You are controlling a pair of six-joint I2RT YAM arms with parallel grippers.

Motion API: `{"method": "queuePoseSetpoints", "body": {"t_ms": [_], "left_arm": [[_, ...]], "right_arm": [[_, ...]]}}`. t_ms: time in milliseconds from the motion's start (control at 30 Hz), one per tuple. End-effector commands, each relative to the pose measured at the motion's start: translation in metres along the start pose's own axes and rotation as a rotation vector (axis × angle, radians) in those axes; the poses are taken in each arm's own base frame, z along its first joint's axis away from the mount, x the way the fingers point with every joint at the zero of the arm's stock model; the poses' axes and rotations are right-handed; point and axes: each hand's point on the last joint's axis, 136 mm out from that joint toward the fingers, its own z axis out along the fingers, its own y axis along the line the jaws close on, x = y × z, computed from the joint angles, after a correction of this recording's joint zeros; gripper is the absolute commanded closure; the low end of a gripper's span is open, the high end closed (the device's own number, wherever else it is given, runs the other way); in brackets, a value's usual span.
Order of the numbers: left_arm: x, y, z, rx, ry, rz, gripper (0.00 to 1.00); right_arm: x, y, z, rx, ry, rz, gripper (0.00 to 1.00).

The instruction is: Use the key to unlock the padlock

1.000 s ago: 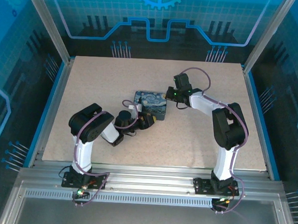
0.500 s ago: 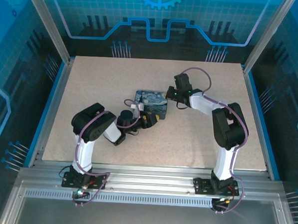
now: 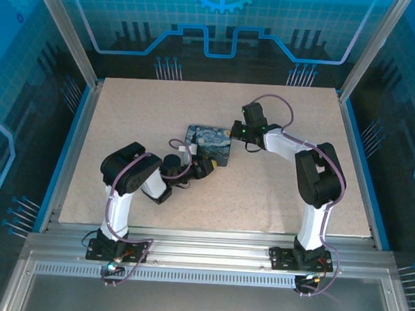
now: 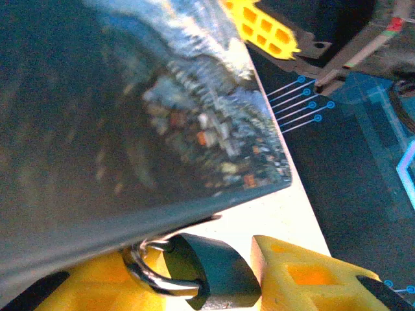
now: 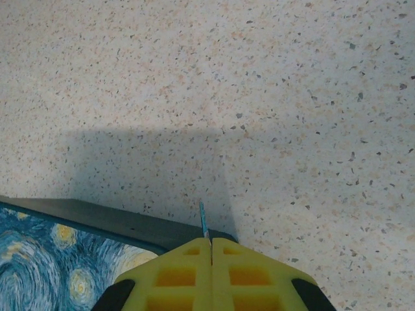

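The padlock [image 4: 217, 275], with its dark body and silvery shackle, sits between the yellow fingers of my left gripper [image 4: 201, 260], which is closing on it. It is right at the near edge of the swirl-painted tin [image 4: 130, 116]. In the top view the left gripper [image 3: 204, 168] is at the tin's [image 3: 209, 143] near side. My right gripper [image 3: 237, 130] hovers at the tin's far right corner. Its yellow pads [image 5: 188, 275] are pressed together on the key [image 5: 203, 221], whose thin blade sticks out of the tips above the tin's dark rim [image 5: 97, 217].
The speckled table [image 3: 283, 180] stretches around the tin and both arms. Blue enclosure walls [image 3: 49, 119] and aluminium posts frame it. The other gripper's yellow finger [image 4: 262, 26] shows beyond the tin in the left wrist view.
The left gripper nudged slightly right, then back left along the tin's near edge. The right gripper has hardly moved.
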Motion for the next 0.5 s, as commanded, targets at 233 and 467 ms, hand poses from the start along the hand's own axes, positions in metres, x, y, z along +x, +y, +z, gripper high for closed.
{"method": "queuePoseSetpoints", "body": {"t_ms": [233, 467], "left_arm": [[0.016, 0.039, -0.020, -0.124, 0.047, -0.103, 0.59], [0.017, 0.043, -0.024, -0.150, 0.059, -0.110, 0.68]], "right_arm": [[0.024, 0.000, -0.001, 0.003, 0.071, 0.001, 1.00], [0.022, 0.002, -0.002, -0.003, 0.064, 0.002, 1.00]]}}
